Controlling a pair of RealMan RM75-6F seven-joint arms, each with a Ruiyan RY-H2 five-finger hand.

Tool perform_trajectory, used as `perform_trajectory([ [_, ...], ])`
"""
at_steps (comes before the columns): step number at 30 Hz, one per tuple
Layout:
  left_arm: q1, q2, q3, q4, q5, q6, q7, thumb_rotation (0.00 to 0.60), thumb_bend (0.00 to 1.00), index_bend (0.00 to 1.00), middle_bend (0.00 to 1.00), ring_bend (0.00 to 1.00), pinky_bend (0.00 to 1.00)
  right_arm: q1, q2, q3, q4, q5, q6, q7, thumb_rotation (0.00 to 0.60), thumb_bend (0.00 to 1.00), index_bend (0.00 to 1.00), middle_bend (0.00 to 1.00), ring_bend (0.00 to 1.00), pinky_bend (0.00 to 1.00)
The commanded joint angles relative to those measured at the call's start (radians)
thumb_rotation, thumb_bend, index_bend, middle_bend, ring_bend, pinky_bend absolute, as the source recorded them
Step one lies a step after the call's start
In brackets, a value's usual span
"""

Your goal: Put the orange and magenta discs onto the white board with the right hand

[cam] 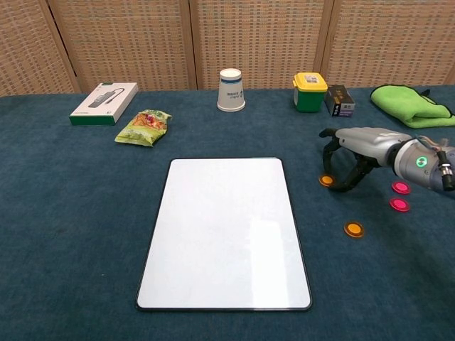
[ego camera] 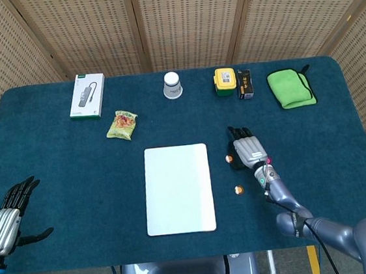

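Closest to the robot, the left hand [ego camera: 5,218] is hanging at the near left edge of the counter [cam: 71,213], fingers spread apart and holding nothing.

A bit further in, the white board [cam: 224,231] is lying flat in the middle with nothing on it. Off its right side, one orange disc [cam: 353,229] is sitting by itself on the blue cloth. The two magenta discs [cam: 399,204] are lying close together, further right, near the right wrist.

The right hand [cam: 350,153] is arching over the cloth right beside the second orange disc [cam: 326,180]. Its fingers are curled downward like a claw with a gap between thumb and fingers, and nothing is actually in its grip. From the chest view the disc is sitting just left of the fingertips [cam: 340,186]; can't really tell if they're touching it.

Along the far edge there's a white boxed gadget [cam: 104,103], a snack bag [cam: 144,126], an upside-down paper cup [cam: 231,90], a yellow-lidded green container [cam: 310,92], a small black box [cam: 340,100] and a green cloth [cam: 411,104].
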Motion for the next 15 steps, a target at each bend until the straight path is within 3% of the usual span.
perform_trajectory([
  [1,0.0,0.0,0.0,-0.001,-0.001,0.0,0.0,0.6,0.0,0.0,0.0,0.0,0.0,0.002,-0.01,-0.002,0.014,-0.002,-0.005,0.01,0.6,0.35,0.56,0.0,0.0,0.01],
  [8,0.001,-0.001,-0.001,-0.001,-0.003,0.001,0.003,0.6,0.0,0.0,0.0,0.0,0.0,0.0,-0.007,0.003,0.003,-0.025,0.012,0.044,0.6,0.38,0.58,0.0,0.0,0.01],
  [15,0.0,0.0,0.0,-0.002,0.0,-0.001,0.002,0.6,0.0,0.0,0.0,0.0,0.0,0.033,0.046,0.055,-0.131,-0.03,0.0,0.083,0.6,0.37,0.58,0.0,0.0,0.01],
])
